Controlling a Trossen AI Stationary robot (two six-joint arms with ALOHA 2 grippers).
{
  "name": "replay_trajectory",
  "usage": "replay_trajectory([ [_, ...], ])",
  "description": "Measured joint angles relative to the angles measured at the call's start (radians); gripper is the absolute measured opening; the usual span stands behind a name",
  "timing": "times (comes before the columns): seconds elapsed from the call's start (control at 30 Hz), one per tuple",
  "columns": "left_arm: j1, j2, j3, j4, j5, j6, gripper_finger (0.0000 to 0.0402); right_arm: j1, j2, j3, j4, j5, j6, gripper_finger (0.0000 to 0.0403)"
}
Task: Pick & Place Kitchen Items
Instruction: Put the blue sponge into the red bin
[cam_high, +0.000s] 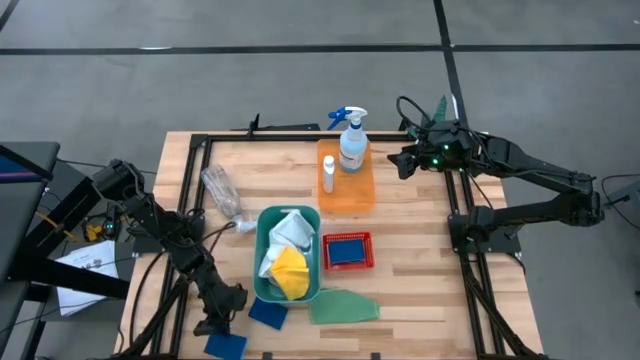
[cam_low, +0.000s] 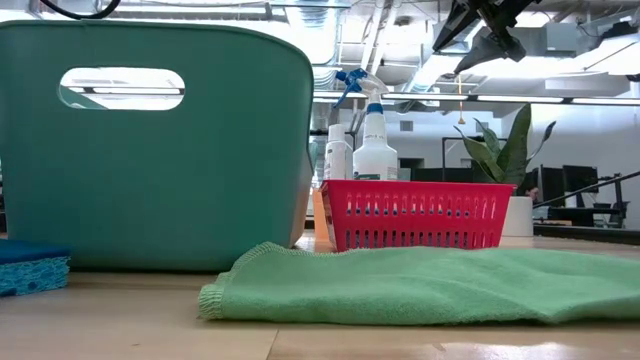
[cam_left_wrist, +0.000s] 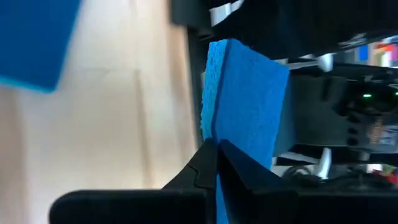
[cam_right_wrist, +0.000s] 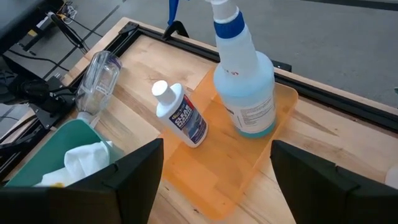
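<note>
Left hand (cam_left_wrist: 214, 163) pinched shut on blue sponge (cam_left_wrist: 242, 99), right hand (cam_right_wrist: 214, 171) wide open, empty

You are working in a robot lab or open office hall. The wooden table (cam_high: 420, 290) is sitting in a black metal frame (cam_high: 462, 270) on grey floor (cam_high: 200, 60). Behind it, ceiling pipes (cam_low: 380, 40) and dark monitors (cam_low: 575, 180) are showing.

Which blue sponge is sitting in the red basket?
The blue sponge lying flat in the red basket, right of the teal bin. The others are by the table's front-left edge.
</note>
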Motion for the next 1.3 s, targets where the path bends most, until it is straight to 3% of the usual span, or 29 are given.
replay_trajectory([
  [0.27, 0.001, -0.020, 0.000, 0.139, 0.008, -0.035, 0.0000, 0.000, 0.000, 0.000, 0.000, 0.000, 0.000, 0.0285],
  [0.53, 0.058, -0.205, 0.000, 0.099, -0.010, -0.033, 0.0000, 0.000, 0.000, 0.000, 0.000, -0.001, 0.001, 0.0286],
  [0.7, 0.118, -0.364, 0.001, 0.035, -0.096, -0.005, 0.0000, 0.000, 0.000, 0.000, 0.000, -0.001, 0.001, 0.0286],
  [1.0, 0.278, -0.633, 0.001, -0.224, -0.287, 0.099, 0.0000, 0.000, 0.000, 0.000, 0.000, -0.001, 0.004, 0.0286],
  [1.3, 0.449, -0.716, 0.001, -0.248, -0.483, 0.135, 0.0000, 0.000, 0.000, 0.000, 0.004, -0.001, 0.004, 0.0286],
])
